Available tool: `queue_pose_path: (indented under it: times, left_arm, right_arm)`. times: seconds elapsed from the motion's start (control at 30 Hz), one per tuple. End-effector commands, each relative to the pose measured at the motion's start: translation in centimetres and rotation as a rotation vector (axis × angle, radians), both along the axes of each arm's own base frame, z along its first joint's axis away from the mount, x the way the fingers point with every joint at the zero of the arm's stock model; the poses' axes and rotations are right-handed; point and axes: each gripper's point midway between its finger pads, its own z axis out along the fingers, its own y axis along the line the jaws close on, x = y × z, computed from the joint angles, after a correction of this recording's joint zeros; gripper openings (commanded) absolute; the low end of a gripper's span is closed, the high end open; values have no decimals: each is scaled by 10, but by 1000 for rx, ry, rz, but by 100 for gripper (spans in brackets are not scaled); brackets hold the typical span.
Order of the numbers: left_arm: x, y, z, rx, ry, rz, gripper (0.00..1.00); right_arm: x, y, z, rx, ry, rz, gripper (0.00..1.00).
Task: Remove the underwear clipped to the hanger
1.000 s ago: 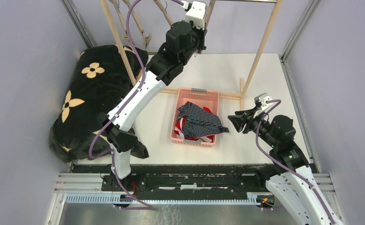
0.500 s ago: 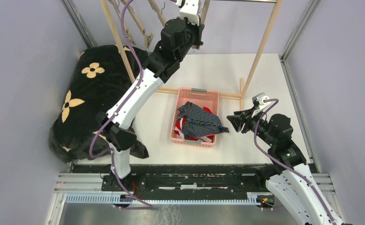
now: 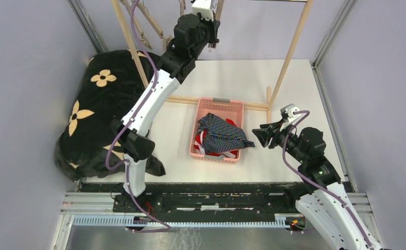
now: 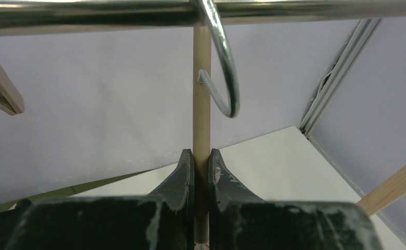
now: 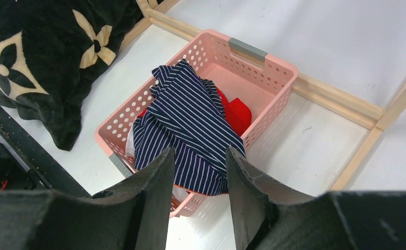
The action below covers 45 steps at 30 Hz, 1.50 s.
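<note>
Above and behind the pink basket [image 5: 271, 107], your left gripper [image 4: 200, 153] is clamped tight on the wooden stem of the hanger [image 4: 201, 52], just below where its metal hook [image 4: 226, 62] curls over the steel rail [image 4: 86, 13]. Gripping that close to the hook should let you steer it on or off the rail without the hanger swinging. These views do not tell you which way it is meant to go, and no cloth shows around the stem. Inside the basket, the dark blue boxers [image 5: 190, 125] lie draped on top, with one edge spilling over the rim on the right arm's side. The red briefs [image 5: 237, 114] peek out from under them toward the basket's far end. A pale strip at the basket's near-left corner could be the striped briefs or only a waistband; it is too buried to say. Just to the right of the basket, your right gripper [image 5: 199, 152] hangs with its jaws parted and nothing between them. It is aimed at the pile, and by the look of it is parked clear of the left arm's reach. Left of the basket and well apart from it, the black blanket [image 3: 101, 104] is no part of the job. The unclipping looks finished or nearly so, so confirm the third garment before you count it done.
</note>
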Motion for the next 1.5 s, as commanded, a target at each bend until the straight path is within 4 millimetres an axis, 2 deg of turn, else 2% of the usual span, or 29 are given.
queue_pose_path:
  times: [0.0,0.07,0.13,0.17,0.2,0.27,0.33,0.47,0.7,0.87,1.1,1.33,1.43,1.47]
  left_arm:
    - [1,-2,12,-56,-7,-28,3]
    - [1,-5,7,-53,3,-38,5]
    - [-1,-7,6,-50,5,-58,16]
    - [-3,-8,7,-50,4,-65,27]
    - [-5,-7,8,-48,3,-74,32]
    - [-11,-6,10,-50,1,-85,39]
    - [-21,-2,21,-62,-20,-100,47]
    - [-39,8,30,-70,-46,-112,62]
    - [-65,33,38,-79,-79,-89,70]
    - [-86,45,47,-105,-116,-99,72]
    - [-104,56,42,-120,-122,-109,73]
    - [-117,58,43,-121,-135,-142,75]
    - [-115,54,43,-115,-148,-153,81]
    - [-113,53,43,-113,-154,-154,85]
  right_arm:
    - [1,3,15,28,-57,11,49]
    - [1,3,15,27,-59,11,49]
    - [0,3,14,24,-56,13,49]
    - [1,4,13,23,-52,15,49]
    - [0,4,12,23,-51,18,49]
    - [1,6,11,22,-44,25,51]
    - [2,8,9,18,-33,33,53]
    - [6,9,-2,-5,7,31,63]
    - [13,21,-21,-33,84,65,67]
    - [18,32,-47,-84,188,98,68]
    - [23,57,-83,-118,315,176,69]
    - [39,54,-88,-150,290,111,69]
    - [45,53,-91,-156,294,83,67]
    - [47,53,-92,-157,301,79,65]
